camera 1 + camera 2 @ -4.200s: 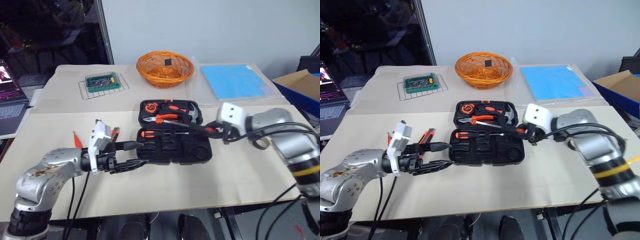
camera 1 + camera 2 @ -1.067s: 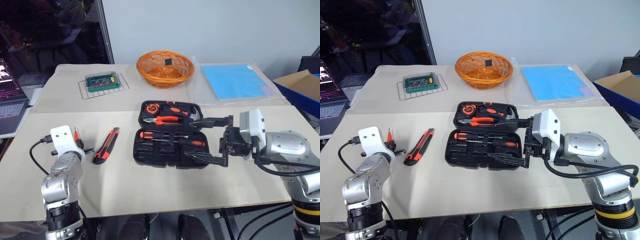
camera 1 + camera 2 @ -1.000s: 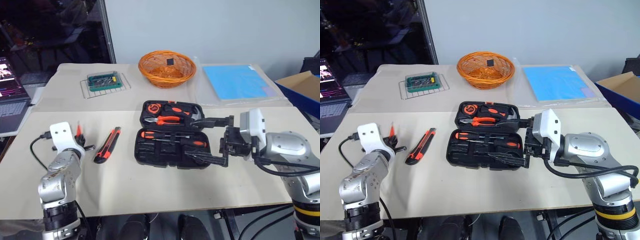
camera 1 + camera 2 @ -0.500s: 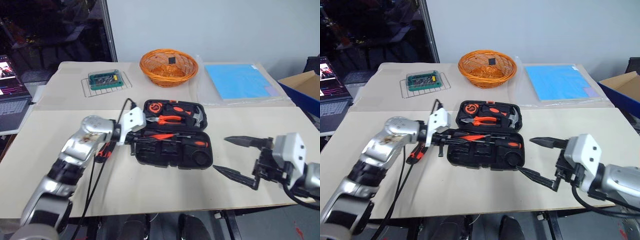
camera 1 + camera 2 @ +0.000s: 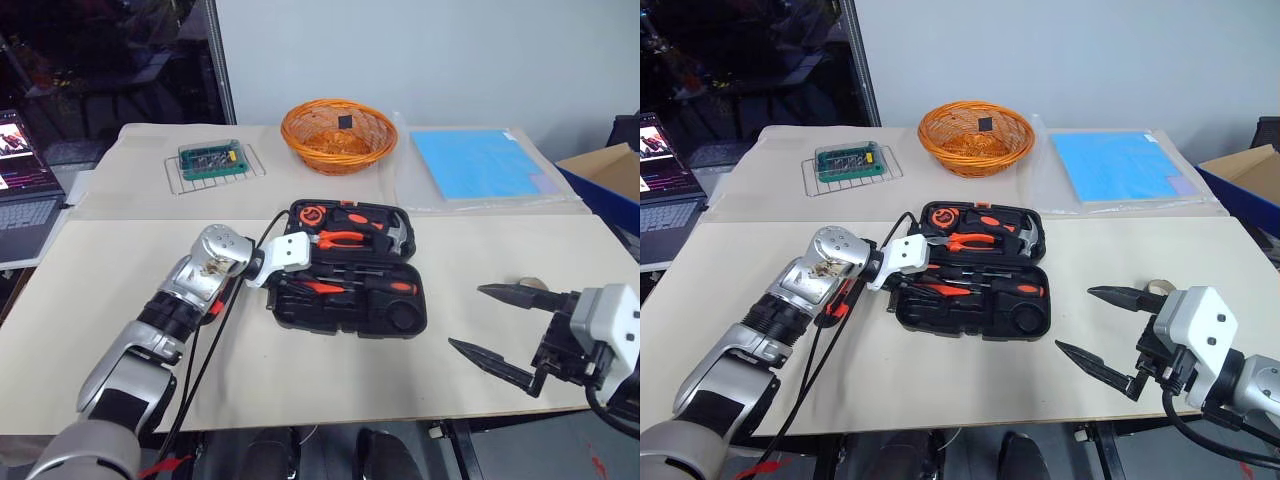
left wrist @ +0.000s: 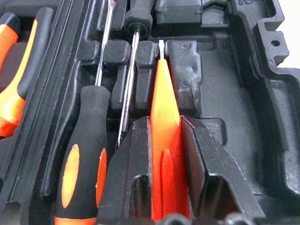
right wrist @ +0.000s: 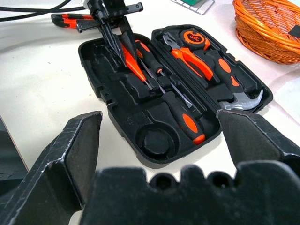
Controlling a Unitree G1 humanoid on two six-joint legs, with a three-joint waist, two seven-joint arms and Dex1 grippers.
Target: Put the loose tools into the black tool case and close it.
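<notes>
Your left gripper fingers pinch the small all-orange screwdriver, lining it over a recess in the black tool case; right gripper fingers spread, well apart.

Utility knife mostly behind left arm.
</notes>
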